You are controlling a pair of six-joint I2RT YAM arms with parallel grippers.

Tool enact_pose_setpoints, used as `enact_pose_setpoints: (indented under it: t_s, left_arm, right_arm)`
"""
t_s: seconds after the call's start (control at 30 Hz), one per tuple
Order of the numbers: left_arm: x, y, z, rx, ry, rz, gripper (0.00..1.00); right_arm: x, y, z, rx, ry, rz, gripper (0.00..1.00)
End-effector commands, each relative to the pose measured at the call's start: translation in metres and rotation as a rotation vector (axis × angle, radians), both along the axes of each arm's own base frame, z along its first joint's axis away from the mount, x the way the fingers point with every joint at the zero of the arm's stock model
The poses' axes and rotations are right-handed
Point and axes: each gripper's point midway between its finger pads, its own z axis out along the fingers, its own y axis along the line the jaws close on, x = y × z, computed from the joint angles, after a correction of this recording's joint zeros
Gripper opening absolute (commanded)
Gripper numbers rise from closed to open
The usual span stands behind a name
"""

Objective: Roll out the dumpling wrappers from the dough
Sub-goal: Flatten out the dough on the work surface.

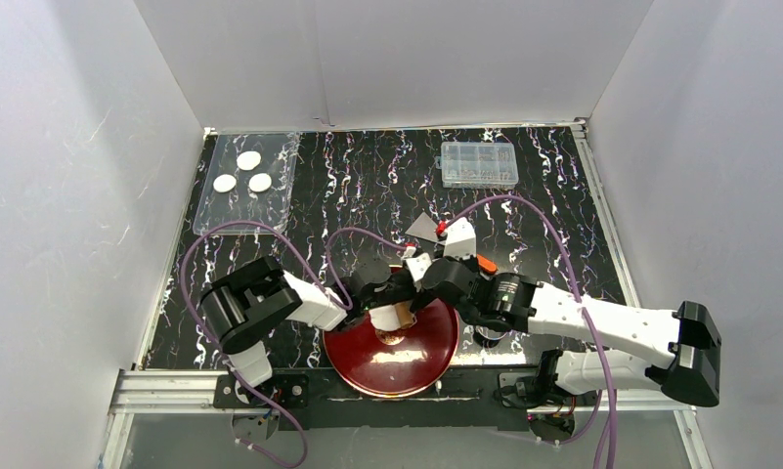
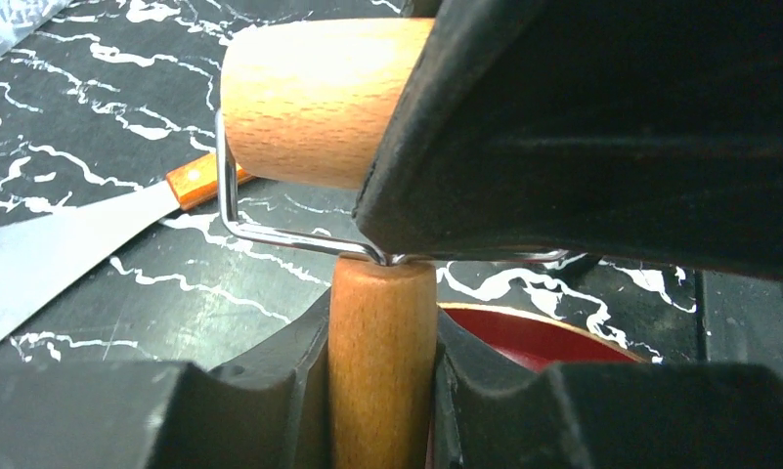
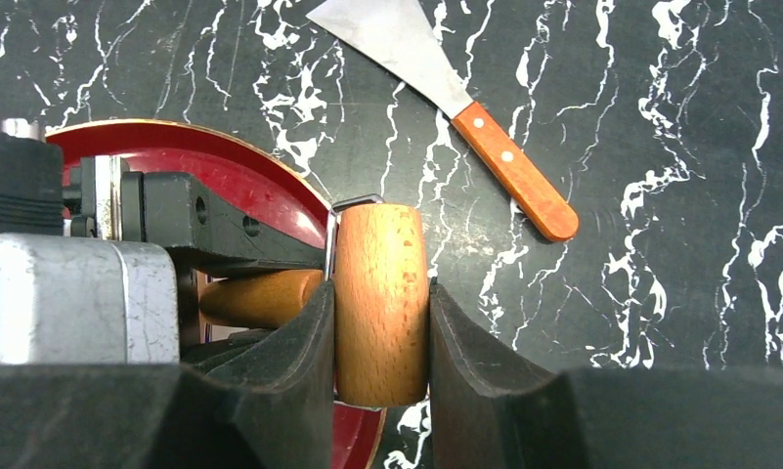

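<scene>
Left wrist: left hand (image 2: 382, 337) clamps roller handle (image 2: 381, 401); right hand (image 3: 380, 305) clamps drum (image 3: 380, 249) over edge of red plate (image 3: 216, 156).

You have three dumpling wrappers (image 1: 248, 159) in sight, all at the far left corner of the black marbled table (image 1: 368, 176). They are small, thin white discs, neatly round and alike in size. Each one lies flat on the clear plastic tray (image 1: 270, 210), in the tray's far half, leaving its near half bare. They sit in a loose triangle. The far disc (image 1: 248, 159) is at the top, with the near-left disc (image 1: 225, 183) and the near-right disc (image 1: 260, 182) side by side below it. They lie close together with narrow gaps between them, none overlapping. Only your overhead view shows them.
</scene>
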Motion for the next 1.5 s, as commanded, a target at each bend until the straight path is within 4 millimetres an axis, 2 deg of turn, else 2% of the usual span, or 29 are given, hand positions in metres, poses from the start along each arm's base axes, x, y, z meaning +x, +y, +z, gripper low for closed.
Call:
enact_pose_setpoints:
  t_s: [0.0, 0.13, 0.23, 0.4, 0.57, 0.8, 1.13, 1.47]
  left_arm:
    - [0.009, -0.015, -0.024, 0.126, 0.006, 0.016, 0.00]
    - [0.013, -0.029, -0.024, 0.111, -0.002, 0.013, 0.00]
    - [0.011, -0.028, -0.033, 0.124, 0.022, 0.022, 0.00]
    - [0.002, -0.015, -0.060, 0.172, 0.090, 0.056, 0.00]
    - [-0.003, -0.003, -0.081, 0.203, 0.187, 0.125, 0.00]
    - [-0.008, 0.027, -0.108, 0.283, 0.266, 0.227, 0.00]
    - [-0.012, 0.057, -0.123, 0.341, 0.313, 0.324, 0.00]
    - [-0.012, 0.078, -0.125, 0.378, 0.285, 0.352, 0.00]
  right_arm:
    - [-0.051, 0.070, 0.001, 0.090, 0.100, 0.374, 0.01]
    - [-0.052, 0.063, -0.008, 0.074, 0.111, 0.364, 0.01]
    - [-0.056, 0.060, -0.023, 0.068, 0.144, 0.352, 0.01]
    - [-0.069, 0.062, -0.046, 0.072, 0.225, 0.351, 0.01]
    - [-0.077, 0.065, -0.057, 0.073, 0.252, 0.354, 0.01]
    - [-0.085, 0.073, -0.066, 0.078, 0.279, 0.363, 0.01]
    - [-0.097, 0.089, -0.075, 0.092, 0.309, 0.386, 0.01]
    - [-0.099, 0.102, -0.080, 0.080, 0.310, 0.416, 0.01]
